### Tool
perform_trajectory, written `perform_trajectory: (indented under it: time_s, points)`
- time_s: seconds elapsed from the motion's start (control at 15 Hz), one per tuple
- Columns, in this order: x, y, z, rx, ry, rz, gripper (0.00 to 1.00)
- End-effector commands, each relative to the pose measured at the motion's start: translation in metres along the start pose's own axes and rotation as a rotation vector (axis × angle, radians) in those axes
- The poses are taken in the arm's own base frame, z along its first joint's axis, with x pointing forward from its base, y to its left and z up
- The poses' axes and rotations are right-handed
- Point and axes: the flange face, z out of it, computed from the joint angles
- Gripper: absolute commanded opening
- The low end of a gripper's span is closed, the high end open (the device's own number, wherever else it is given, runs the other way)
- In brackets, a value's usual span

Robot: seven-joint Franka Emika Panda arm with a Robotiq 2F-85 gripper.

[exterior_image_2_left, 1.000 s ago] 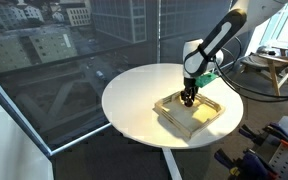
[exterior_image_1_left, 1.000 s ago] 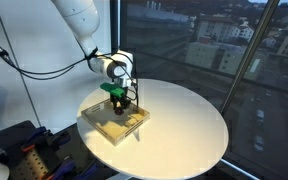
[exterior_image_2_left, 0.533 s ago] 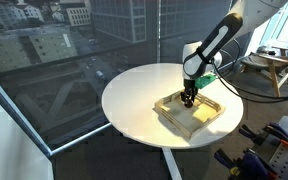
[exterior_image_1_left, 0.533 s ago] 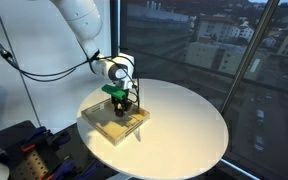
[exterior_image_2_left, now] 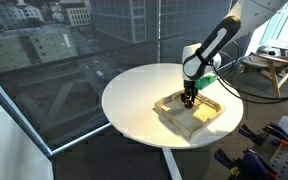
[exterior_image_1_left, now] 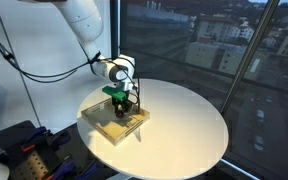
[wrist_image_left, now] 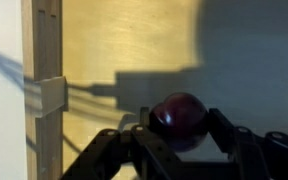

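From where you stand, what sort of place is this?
Probably a lab or office high up in a city building: tall glass windows look down on rooftops, and a robot arm works over a wooden tray on a round white table.

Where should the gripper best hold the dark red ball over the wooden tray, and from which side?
Across its widest middle, coming from straight above: the dark red ball is round, so pads set higher or lower would likely slip off, and the raised rim of the wooden tray hinders a sideways approach.
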Motion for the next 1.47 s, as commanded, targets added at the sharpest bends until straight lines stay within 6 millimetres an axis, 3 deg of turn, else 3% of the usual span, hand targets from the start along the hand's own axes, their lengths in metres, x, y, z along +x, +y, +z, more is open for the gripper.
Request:
perform_trajectory:
  time_s: [0.0,0.07,0.27,0.8,1.4]
  points:
    - [0.006,0.003,-0.002,-0.008,0.007,0.003,0.7]
    - [0.006,0.003,-0.002,-0.008,0.007,0.004,0.85]
    - [0.006,0.004,-0.003,-0.007,0.006,0.006,1.0]
    - [0.005,0.004,-0.008,-0.006,0.009,0.005,1.0]
    - [0.008,0.004,-0.035,-0.009,0.051,0.007,1.0]
